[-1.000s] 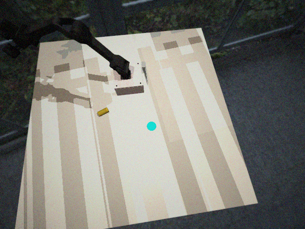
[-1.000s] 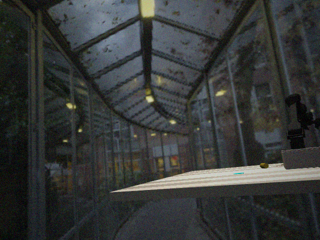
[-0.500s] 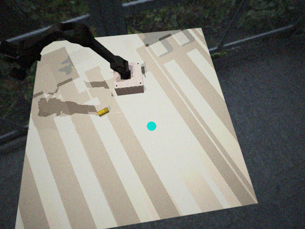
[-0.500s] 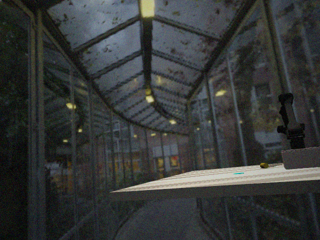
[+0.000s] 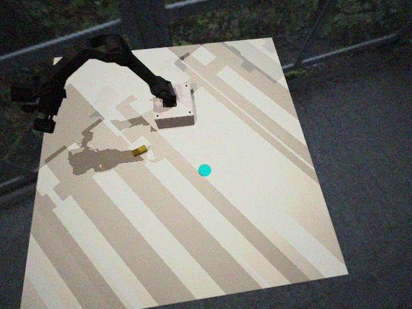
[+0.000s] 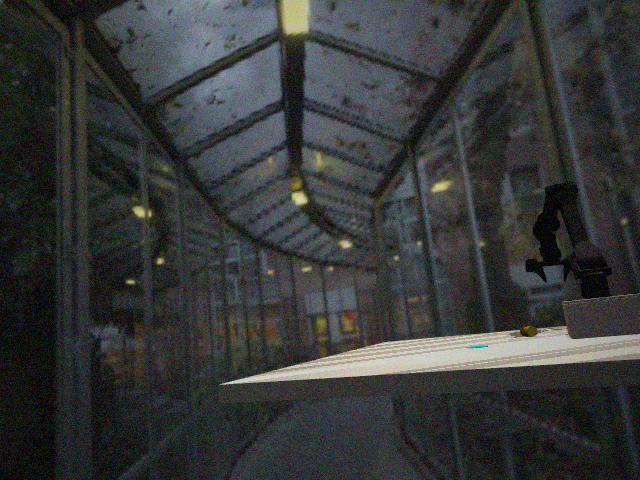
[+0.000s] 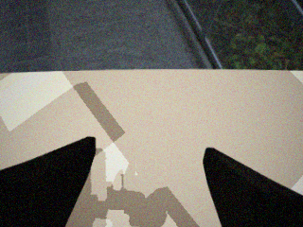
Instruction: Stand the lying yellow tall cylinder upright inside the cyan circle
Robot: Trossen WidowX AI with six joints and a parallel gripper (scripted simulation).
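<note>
While the counter (image 5: 232, 215) takes up most of the top view with its cream and tan diagonal stripes, everything else on it is pretty small by comparison. I'll use the pale base block (image 5: 174, 106) as my reference, since that's where the arm (image 5: 109, 55) is bolted on.

From the base block the black arm swings out toward the counter's left edge and folds back down, so the pincer (image 5: 43, 124) ends up hanging well left of the block, right around the counter's edge. Its shadow falls on the counter below and left of the block. In the exterior view the pincer (image 6: 537, 268) is clearly up in the air, well above the surface.

The wrist view shows both dark fingers spread fairly wide with only striped counter between them, so it's partly open and gripping nothing.

The cyan circle (image 5: 204, 170) sits below and a bit right of the base block, flat on the counter, with nothing on it.

The yellow tall cylinder (image 5: 139, 150) is lying on its side below and slightly left of the block, well apart from the circle and right at the tip of the arm's shadow. In the exterior view the cylinder (image 6: 528, 331) is a little yellowish lump just beside the block, with the cyan mark (image 6: 476, 346) a thin sliver nearer the camera.
</note>
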